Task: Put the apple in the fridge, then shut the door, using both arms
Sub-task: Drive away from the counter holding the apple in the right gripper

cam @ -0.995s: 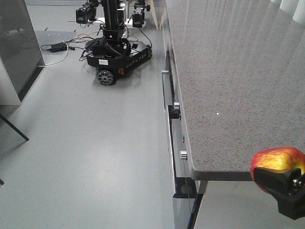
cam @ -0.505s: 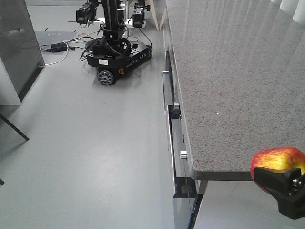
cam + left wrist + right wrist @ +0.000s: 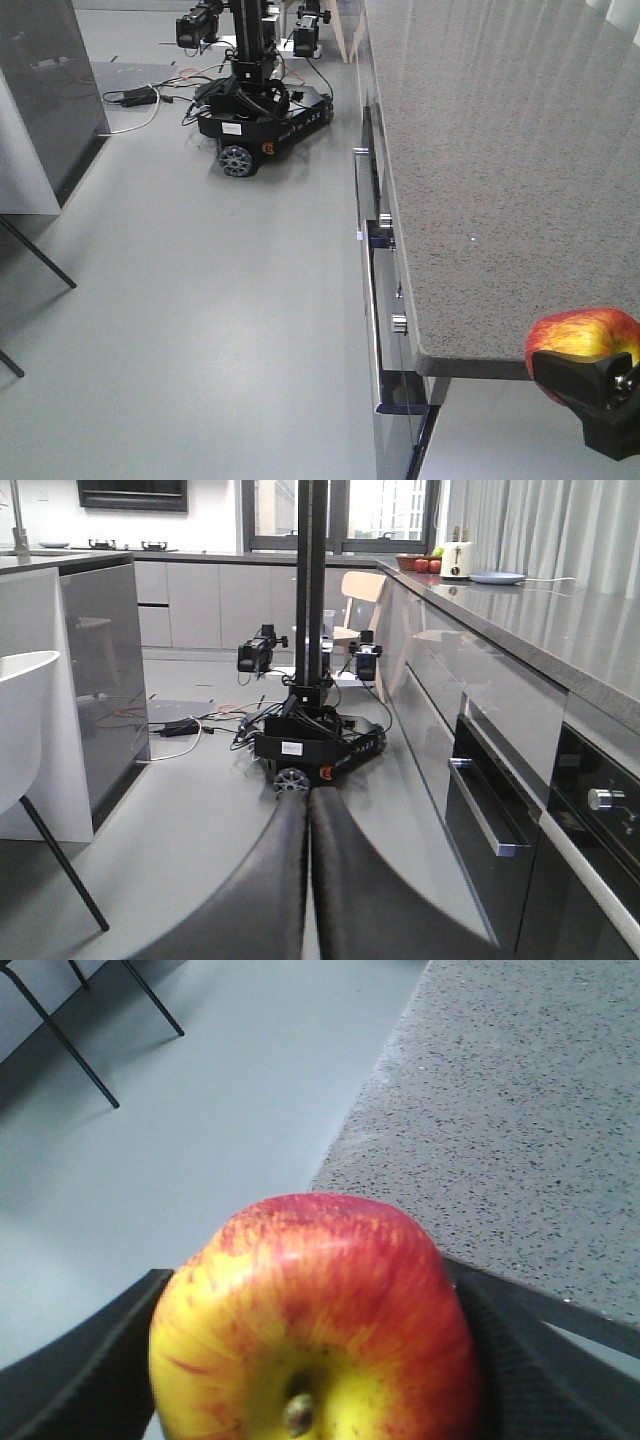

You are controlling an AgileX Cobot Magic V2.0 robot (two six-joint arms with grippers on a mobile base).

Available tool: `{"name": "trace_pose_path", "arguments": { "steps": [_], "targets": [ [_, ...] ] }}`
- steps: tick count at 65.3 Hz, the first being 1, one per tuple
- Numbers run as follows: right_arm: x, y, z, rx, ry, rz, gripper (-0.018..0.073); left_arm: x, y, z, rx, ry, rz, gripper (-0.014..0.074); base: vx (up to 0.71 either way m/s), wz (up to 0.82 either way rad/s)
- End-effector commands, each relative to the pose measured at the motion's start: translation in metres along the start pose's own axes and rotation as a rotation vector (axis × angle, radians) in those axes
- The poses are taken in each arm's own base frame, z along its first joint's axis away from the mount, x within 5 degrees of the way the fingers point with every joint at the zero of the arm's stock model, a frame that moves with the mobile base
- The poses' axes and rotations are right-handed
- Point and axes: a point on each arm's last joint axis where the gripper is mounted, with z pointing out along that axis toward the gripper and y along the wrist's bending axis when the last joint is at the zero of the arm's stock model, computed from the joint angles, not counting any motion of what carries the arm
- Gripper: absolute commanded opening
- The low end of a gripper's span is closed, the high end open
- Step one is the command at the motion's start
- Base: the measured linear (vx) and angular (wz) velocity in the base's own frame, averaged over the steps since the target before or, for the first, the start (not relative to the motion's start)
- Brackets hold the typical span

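Note:
The apple (image 3: 580,335), red with yellow streaks, sits between the black fingers of my right gripper (image 3: 602,398) at the bottom right of the front view, just off the corner of the counter. In the right wrist view the apple (image 3: 320,1310) fills the gap between the two fingers, stem end towards the camera. My left gripper (image 3: 308,805) is shut and empty, its two fingers pressed together, pointing along the floor. The fridge and its door are not in view.
A speckled grey counter (image 3: 500,150) runs along the right, with drawers and an oven front (image 3: 378,300) below. A black wheeled robot base (image 3: 262,110) with cables stands ahead. A dark grey glossy cabinet (image 3: 40,100) and a white chair (image 3: 20,730) are on the left.
The whole front view has shifted: the counter edge, the drawers and the wheeled base now sit a little further right. The apple stays held in my right gripper.

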Motion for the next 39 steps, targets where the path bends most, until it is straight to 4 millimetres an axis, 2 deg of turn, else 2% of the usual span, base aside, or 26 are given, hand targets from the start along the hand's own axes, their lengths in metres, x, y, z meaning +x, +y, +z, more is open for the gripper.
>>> {"name": "trace_pose_path", "arguments": {
  "steps": [1,39],
  "targets": [
    [-0.0130,0.0003,-0.0062,0.006,-0.098,-0.001,0.0162,0.0016,-0.0002,-0.0002,0.013,-0.063,-0.012,-0.0006,-0.03,0.11],
    [-0.0128,0.0003,-0.0061,0.006,-0.096,-0.001,0.0162,0.0016,-0.0002,-0.0002,0.013,-0.063,-0.012,-0.0006,-0.01,0.14]
  ]
}}
